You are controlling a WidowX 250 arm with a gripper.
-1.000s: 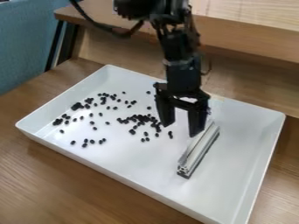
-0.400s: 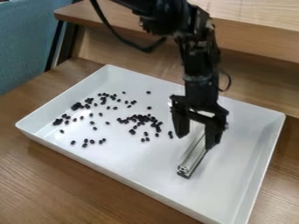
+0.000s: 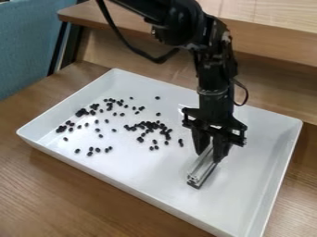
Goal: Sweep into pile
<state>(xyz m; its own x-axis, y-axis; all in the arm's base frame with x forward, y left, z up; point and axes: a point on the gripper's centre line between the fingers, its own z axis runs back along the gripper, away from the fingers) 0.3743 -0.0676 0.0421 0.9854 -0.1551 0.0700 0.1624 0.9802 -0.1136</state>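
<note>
And here's my gripper, clamped on the metal bar, as best I can tell, at the tray's four o'clock; I'd sweep low, level and gently toward the beans at ten.

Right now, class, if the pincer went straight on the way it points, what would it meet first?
Probably the tray floor: the pincer points down, closed on the metal bar, though exact depth is unclear.
</note>
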